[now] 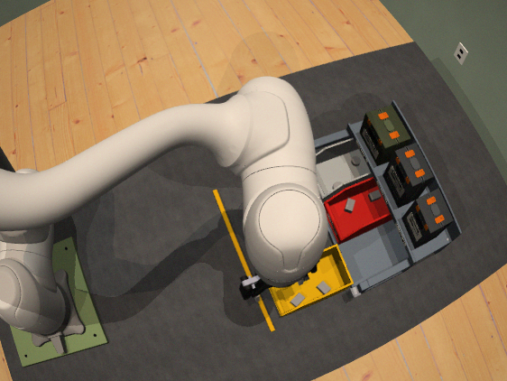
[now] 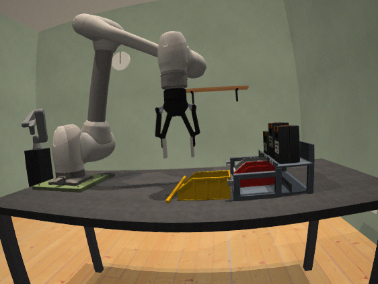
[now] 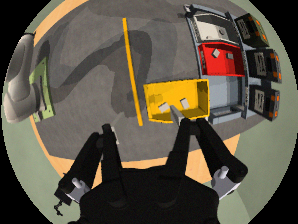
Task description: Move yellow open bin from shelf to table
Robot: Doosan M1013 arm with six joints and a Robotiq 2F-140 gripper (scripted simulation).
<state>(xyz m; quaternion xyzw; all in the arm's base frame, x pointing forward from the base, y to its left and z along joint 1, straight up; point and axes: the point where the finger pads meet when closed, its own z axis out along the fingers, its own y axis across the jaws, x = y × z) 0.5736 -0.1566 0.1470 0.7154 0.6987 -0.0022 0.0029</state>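
The gripper (image 2: 177, 147) hangs well above the table (image 2: 101, 212), its fingers (image 2: 164, 152) apart with nothing between them, pointing straight down over the yellow bin (image 2: 205, 190). The bin stands flat on the table top near the front edge, two grey parts (image 1: 310, 292) in it, its back wall just beside the shelf (image 2: 279, 182); its long axis runs from shelf to strip, its sloped open front facing the yellow strip (image 2: 175, 189). A red bin (image 2: 255, 173) sits in the shelf beside the vacated bay.
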